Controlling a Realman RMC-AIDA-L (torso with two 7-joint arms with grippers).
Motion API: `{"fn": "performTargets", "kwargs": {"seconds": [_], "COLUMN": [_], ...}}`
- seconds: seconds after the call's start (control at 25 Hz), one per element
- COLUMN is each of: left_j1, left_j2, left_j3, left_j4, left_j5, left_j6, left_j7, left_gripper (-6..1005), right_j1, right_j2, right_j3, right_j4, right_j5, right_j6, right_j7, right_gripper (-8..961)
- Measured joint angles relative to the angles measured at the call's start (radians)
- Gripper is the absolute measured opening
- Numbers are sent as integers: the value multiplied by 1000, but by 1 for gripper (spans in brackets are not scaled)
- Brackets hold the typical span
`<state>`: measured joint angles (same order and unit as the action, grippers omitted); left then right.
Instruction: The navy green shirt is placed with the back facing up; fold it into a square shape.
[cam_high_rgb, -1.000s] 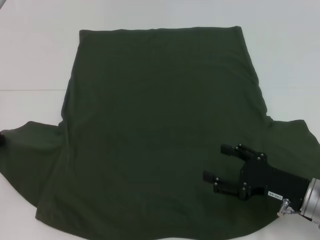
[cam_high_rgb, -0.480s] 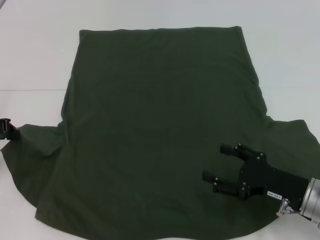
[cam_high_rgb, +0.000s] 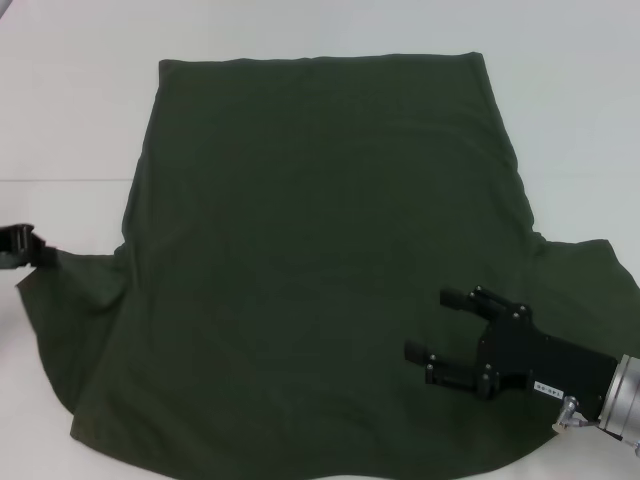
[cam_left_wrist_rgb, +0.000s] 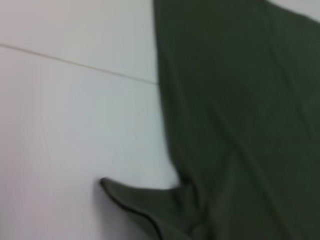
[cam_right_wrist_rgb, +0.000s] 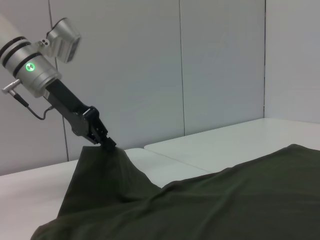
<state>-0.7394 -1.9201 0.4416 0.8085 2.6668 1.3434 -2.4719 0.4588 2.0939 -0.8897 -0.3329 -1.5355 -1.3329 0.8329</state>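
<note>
The navy green shirt (cam_high_rgb: 320, 260) lies spread on the white counter (cam_high_rgb: 70, 110), with its straight hem at the far side and its two sleeves toward the robot. The left pincer (cam_high_rgb: 38, 256) is at the left edge, clenched on the tip of the left sleeve, and in the right wrist view this sleeve tip is lifted above the counter like a small tent. The right pincer (cam_high_rgb: 432, 324) hovers over the shirt near the right sleeve with its fingers (cam_high_rgb: 455, 297) released and apart, grasping nothing.
</note>
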Motion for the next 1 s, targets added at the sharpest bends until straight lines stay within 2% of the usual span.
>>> {"fn": "performTargets", "kwargs": {"seconds": [0.32, 0.44, 0.52, 0.84, 1.0], "left_j1": [-7, -16, -19, -19, -13], "left_j2": [2, -8, -21, -104, -138], "left_j3": [7, 18, 32, 100, 144], "left_j4": [1, 0, -4, -4, -7], "left_j5": [-143, -154, -157, -163, -163], "left_j6": [53, 59, 59, 15, -19], "left_j7": [14, 19, 20, 50, 62], "left_gripper": [42, 41, 41, 42, 42], "right_j1": [-2, -3, -3, -3, -3], "right_j2": [0, 0, 0, 2, 2], "right_j3": [0, 0, 0, 0, 0], "right_j4": [0, 0, 0, 4, 5], "right_j5": [0, 1, 1, 2, 2], "right_j6": [0, 0, 0, 0, 0], "right_j7": [0, 0, 0, 0, 0], "right_gripper": [927, 928, 928, 927, 927]}}
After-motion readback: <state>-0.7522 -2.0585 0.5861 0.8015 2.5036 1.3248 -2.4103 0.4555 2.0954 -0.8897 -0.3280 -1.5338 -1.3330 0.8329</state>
